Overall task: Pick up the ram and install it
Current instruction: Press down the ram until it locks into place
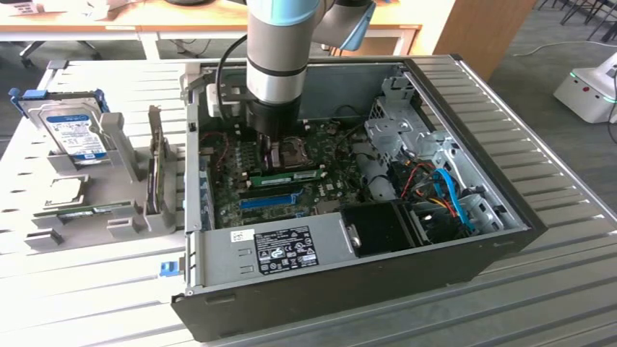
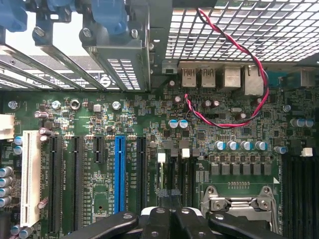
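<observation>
You look down into an open computer case point(image 1: 501, 238) lying on its side on a slatted table point(image 1: 87, 289). Nearest you in the exterior view is the case's near wall, which carries a white label sticker point(image 1: 282, 249). Just beyond it, on the green motherboard point(image 1: 227, 199), runs the blue long slot point(image 1: 268, 200). Right behind that slot lies the ram point(image 1: 292, 176), a narrow green stick with a pale label, resting lengthwise across the board. Your claw point(image 1: 282, 152) hangs directly over it, with its tips just above or on the stick's middle; you cannot tell whether they actually grip it. In the wrist view the claw point(image 2: 172, 224) shows its black fingers point(image 2: 155, 221) drawn fully together, with no gap between them. The blue long slot point(image 2: 119, 174) is off to one side of them, and a twisted red and black wire point(image 2: 239, 50) loops further ahead. Above the claw rises the grey and blue arm point(image 1: 277, 50). Well apart, toward the exterior view's left, a grey tray point(image 1: 130, 217) holds a hard drive point(image 1: 77, 134) standing upright.
</observation>
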